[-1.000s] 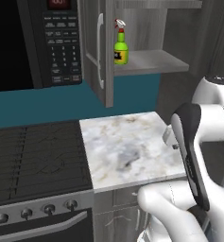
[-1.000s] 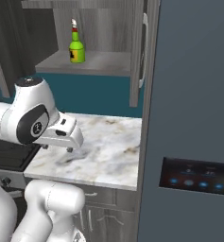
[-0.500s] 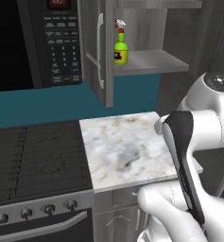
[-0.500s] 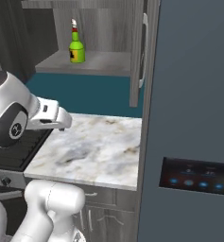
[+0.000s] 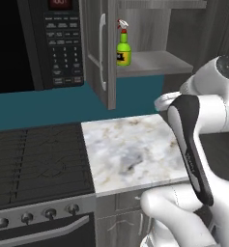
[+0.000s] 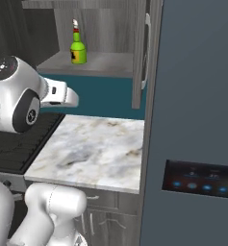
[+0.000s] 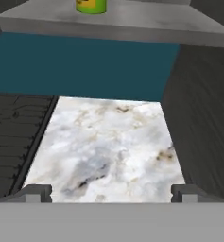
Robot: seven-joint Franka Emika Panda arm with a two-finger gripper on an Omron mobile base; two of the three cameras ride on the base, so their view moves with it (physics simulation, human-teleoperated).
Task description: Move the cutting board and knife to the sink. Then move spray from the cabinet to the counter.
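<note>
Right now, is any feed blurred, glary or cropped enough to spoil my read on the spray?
Left base view: evenly lit, spray sharp on the cabinet shelf, no glare. Right base view: equally clear. Hand view: spray cropped by the top edge, only its base showing; counter soft but readable.

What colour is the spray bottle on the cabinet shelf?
Bright green spray, with a red-and-white nozzle; clearest in the left base view.
</note>
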